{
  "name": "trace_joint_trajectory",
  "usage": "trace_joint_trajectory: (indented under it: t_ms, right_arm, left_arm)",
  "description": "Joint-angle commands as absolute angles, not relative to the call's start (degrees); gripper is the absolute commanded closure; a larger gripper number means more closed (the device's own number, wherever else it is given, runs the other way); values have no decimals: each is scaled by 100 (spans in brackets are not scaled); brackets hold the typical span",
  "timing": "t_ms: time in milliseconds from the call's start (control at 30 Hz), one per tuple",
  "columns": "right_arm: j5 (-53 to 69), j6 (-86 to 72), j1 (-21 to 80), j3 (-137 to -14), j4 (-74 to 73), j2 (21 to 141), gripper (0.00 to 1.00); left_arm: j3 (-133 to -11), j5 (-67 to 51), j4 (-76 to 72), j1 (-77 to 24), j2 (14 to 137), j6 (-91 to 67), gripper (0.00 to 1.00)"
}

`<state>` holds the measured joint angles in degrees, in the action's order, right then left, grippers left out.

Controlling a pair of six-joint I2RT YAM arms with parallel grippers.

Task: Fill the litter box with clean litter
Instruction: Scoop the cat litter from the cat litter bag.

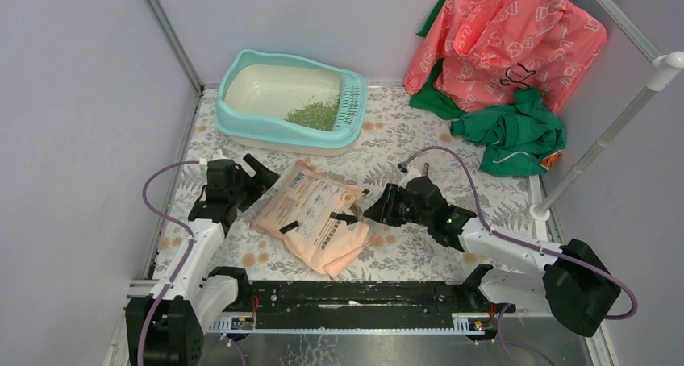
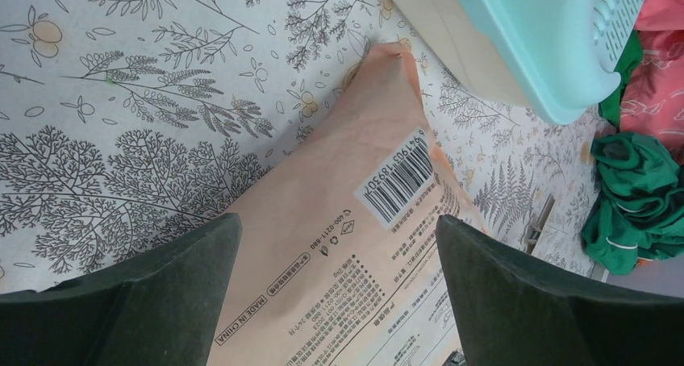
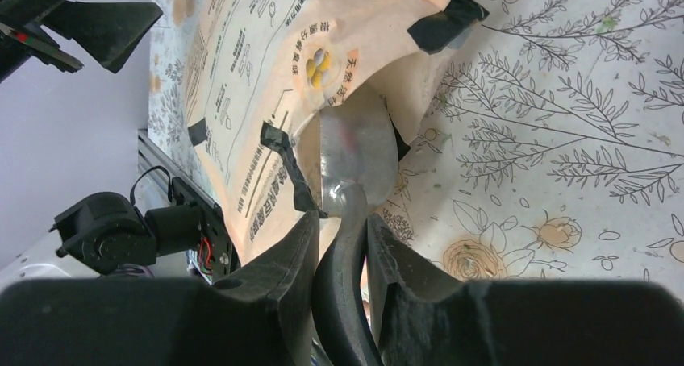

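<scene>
Only a small heap of clean litter (image 1: 314, 114) lies in the far litter box (image 1: 266, 57). The right fingers (image 3: 284, 273) clamp the grey scoop (image 3: 355, 158) inside the mouth of the bag (image 1: 310, 211); the left fingers (image 2: 161, 289) stand wide above it, so unheld it may drag and spill

**Scoop (image 3: 355, 152) in the mouth of the bag (image 3: 242, 68)**

The right tool (image 3: 339, 237) is clamped on the dark handle of the grey scoop. The scoop's bowl sits inside the open mouth of the peach bag, which lies on the flower-printed bench (image 3: 565, 124). Black tape strips (image 3: 448, 19) stick on the bag.
</scene>
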<state>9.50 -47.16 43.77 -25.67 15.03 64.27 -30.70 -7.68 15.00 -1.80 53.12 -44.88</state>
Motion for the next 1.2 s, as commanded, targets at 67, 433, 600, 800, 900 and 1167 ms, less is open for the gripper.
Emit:
trace_joint_trajectory:
  t_ms: [67,433,600,800,900,1167]
  right_arm:
    - [855,-4142,4418,-3781,191,7066,100]
    - [1624,-3901,4417,-4789,165,8516,100]
    - [2139,-3894,4412,-4931,411,8871,100]
    - [2359,-3990,4419,-4836,1033,9158,100]
    - [2436,-4047,4420,-4771,1306,9264,100]
    - [2568,-4111,4416,-4678,1603,9367,100]
  left_arm:
    - [-3006,-720,1268,-141,5428,-4562,1]
    - [-2975,-494,1355,-141,5458,-4561,1]
    - [-2895,-308,1369,-141,5511,-4627,1]
    - [-2777,-287,1287,-149,5726,-4708,1]
    - [-2736,-191,1274,-175,5809,-4711,2]
    - [-2808,-23,1313,-231,6106,-4726,21]
